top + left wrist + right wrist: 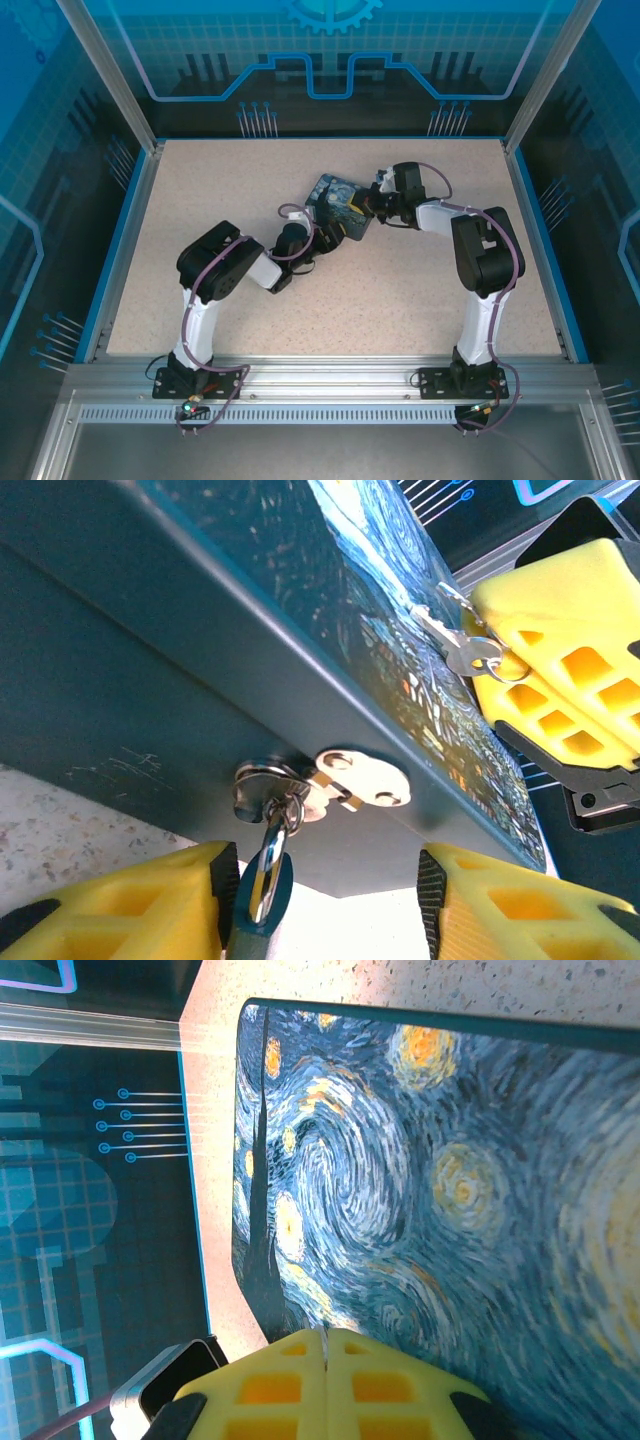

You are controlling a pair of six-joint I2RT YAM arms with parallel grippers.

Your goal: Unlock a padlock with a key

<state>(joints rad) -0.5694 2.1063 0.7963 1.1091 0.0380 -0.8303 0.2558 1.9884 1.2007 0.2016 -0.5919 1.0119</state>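
**A:** Left wrist view. Where does the small bluish metal padlock with the silvery shackle (265, 885) lie relative to the left gripper (322, 868)?

**B:** Between its yellow fingers, which stand spread apart. The padlock hangs by its shackle from the silvery metal hasp (365, 778) on the side wall of the dark-blue rectangular box printed with a swirling night sky (150, 650). It sits just beside the finger at the left of the view and apart from the other. The two fingers do not clamp it.

**A:** And the thin grey metal key (445, 635)?

**B:** Against the printed lid of the box, higher in the same view. Its head and wire ring (505, 667) are at the edge of the right gripper (325, 1342). That gripper's yellow fingers are pressed together, with only a thin seam between them in the right wrist view. The key's head appears pinched there, and its blade points away from the fingers along the lid. Key and padlock are apart, one at the lid and the other at the hasp below.

**A:** What is hard to make out?

**B:** The padlock's body is cut off by the bottom edge, so its keyhole cannot be seen. The contact between key and finger pads is hidden. In the top external view both grippers meet at the box on the speckled beige table (200, 200), where padlock and key are too small to tell
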